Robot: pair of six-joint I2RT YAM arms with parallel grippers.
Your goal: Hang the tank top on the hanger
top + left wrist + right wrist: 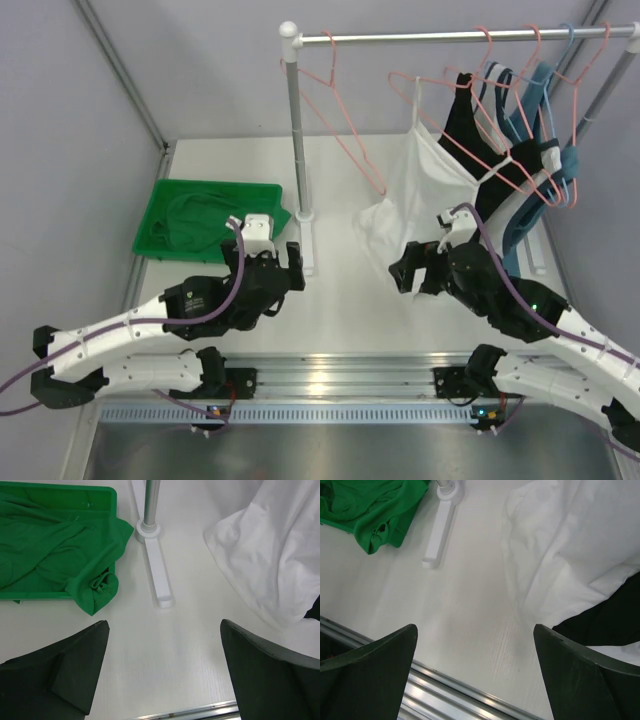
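Green tank top (55,545): crumpled in a green tray (215,184) at the far left of the table (340,300); one fold spills over the tray's near right corner onto the tabletop.
Salmon-pink hanger (348,130): hooked on the metal rail (420,37) just right of the upright post (297,130), tilted, with nothing on it.
Left gripper (164,625): jaws spread wide, nothing between them, only bare table below.
Tank top to left gripper: the spilled fold lies ahead of the left finger and slightly to its left, near but apart; most of the fabric lies further left in the tray.
Right gripper (475,627): jaws wide apart and holding nothing, over the table's near edge.
Tank top to right gripper: well apart, at the far left corner of the right wrist view, beyond the post's white foot.
White top (410,200): hangs from another pink hanger, its hem just ahead of the right gripper and not touching it.
Black top (470,120): on the rail to the right of the white one, among blue and pink hangers.
Hanger to tank top: well apart, the post standing between them.
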